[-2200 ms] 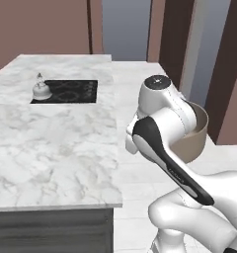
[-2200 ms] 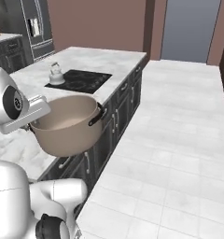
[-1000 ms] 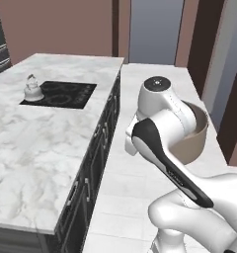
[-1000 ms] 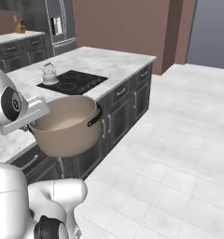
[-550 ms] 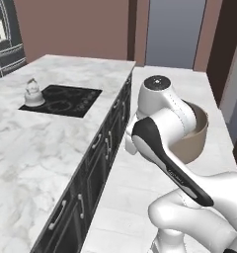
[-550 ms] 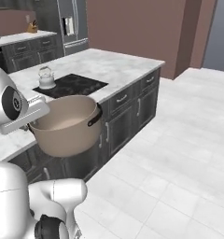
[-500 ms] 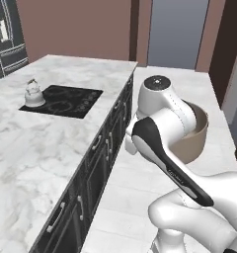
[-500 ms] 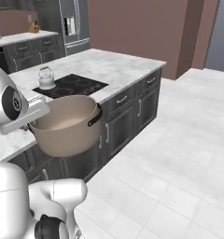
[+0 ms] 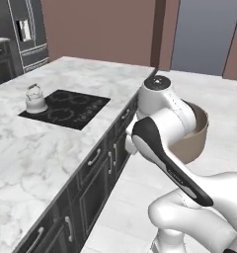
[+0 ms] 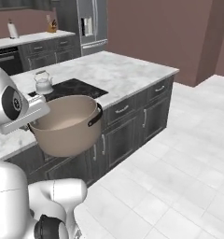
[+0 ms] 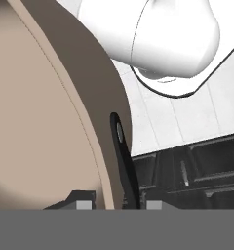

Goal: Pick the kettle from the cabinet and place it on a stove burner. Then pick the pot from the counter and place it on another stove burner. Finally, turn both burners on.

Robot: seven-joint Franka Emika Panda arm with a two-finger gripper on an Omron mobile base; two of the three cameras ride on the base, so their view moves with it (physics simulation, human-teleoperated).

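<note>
The beige pot (image 10: 67, 123) hangs in the air beside the island, off the edge of the counter (image 10: 128, 70), with my gripper (image 11: 116, 202) shut on its rim by one dark side handle (image 11: 124, 161). Its wall (image 11: 41, 122) takes up the left of the hand view. From the left, the pot (image 9: 192, 141) shows behind my arm. The small silver kettle (image 9: 35, 99) stands upright on the far left burner of the black cooktop (image 9: 71, 108). From the right, the kettle (image 10: 43, 81) sits just behind the pot at the cooktop (image 10: 76, 87).
Dark grey drawers (image 9: 98, 163) run below the marble counter (image 9: 21, 148). A steel fridge (image 10: 88, 21) and a back counter with a paper-towel roll (image 10: 12, 29) stand beyond. White tiled floor (image 10: 179, 177) lies open to the right.
Both base views have shifted: the base has driven and turned, so the island's side now shows. The pot keeps its place in my gripper, and the kettle stays on its burner.
</note>
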